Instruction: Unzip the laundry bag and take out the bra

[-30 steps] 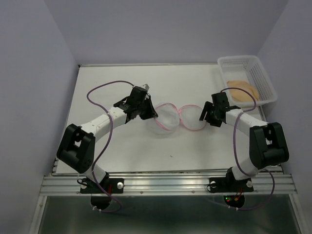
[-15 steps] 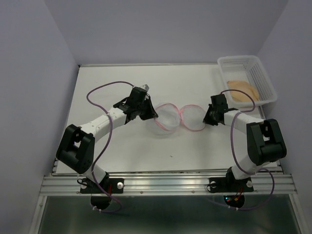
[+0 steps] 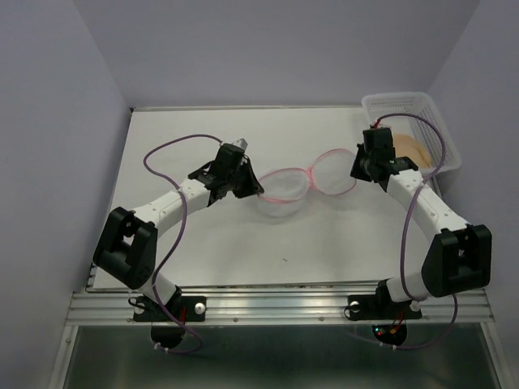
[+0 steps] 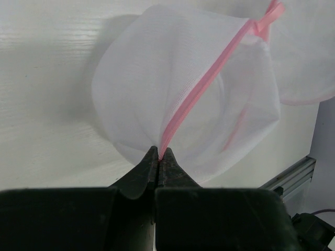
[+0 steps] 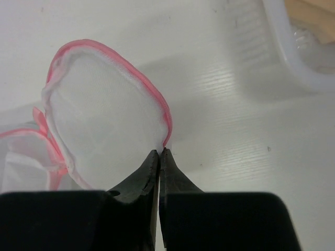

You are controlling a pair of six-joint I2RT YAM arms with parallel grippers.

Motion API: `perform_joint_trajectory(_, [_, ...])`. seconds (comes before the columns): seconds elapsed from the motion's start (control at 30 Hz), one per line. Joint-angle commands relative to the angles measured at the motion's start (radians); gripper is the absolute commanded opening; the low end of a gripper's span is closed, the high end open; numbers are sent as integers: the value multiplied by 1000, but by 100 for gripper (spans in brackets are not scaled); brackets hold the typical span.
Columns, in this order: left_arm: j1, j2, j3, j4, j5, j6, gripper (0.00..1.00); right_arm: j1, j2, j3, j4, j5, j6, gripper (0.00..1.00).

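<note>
- White flat table (image 3: 308,251). Both arms are bolted at its near edge, with pale walls on three sides.
- Left arm (image 3: 162,207), white links and black joints, reaches up and inward toward the table middle. A purple cable (image 3: 174,146) loops over it.
- Right arm (image 3: 426,207), same build, stretches toward the far right corner. Its wrist is just beside the basket.
- White rectangular lattice plastic basket (image 3: 397,99) sits at the far right corner of the table. Its near wall shows in the right wrist view (image 5: 285,47).
- Small round translucent white mesh laundry bag with pink-red zipper rim (image 3: 284,194) is mid-table between the two wrists.
  - It is open, with two disc halves spread side by side and joined at a pink hinge point.
  - The left half sags like a shallow bowl (image 4: 178,89).
  - The right half is a flatter disc (image 5: 104,110), tilted, and casts a shadow on the table.
- Soft peach fabric bra (image 3: 412,148) is inside the basket, well apart from the bag and partly hidden by the right wrist. A peach edge shows at the top corner of the right wrist view (image 5: 314,15).
- Left gripper (image 4: 158,157): jaws clenched, pinching the pink rim of the left half at its near edge. In the overhead view (image 3: 258,191) it is at the bag's left side.
- Right gripper (image 5: 159,154): jaws pressed together, with the pink rim of the right half caught at the very tips. Overhead (image 3: 357,170) it is on the bag's right edge.
</note>
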Motion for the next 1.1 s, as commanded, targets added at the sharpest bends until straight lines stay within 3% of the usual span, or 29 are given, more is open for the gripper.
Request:
perform_joint_trajectory(0.0, [-5,-43,31,37,-17,-7,0,7,-50,126,-137,55,-95,1])
perform_joint_trajectory(0.13, [-7,-14,61,37,-17,-8,0,88,-31,253,-243,220,-145,1])
perform_joint_trajectory(0.43, [-31,44,178,40,-21,-10,0,277,15,465,-341,364,-221,1])
perform_joint_trajectory(0.67, [-48,92,202,34,-17,-18,0,493,179,627,-452,631,-236,2])
perform_joint_trajectory(1.07, [-51,139,158,47,-23,-50,0,713,380,733,-479,914,-297,7])
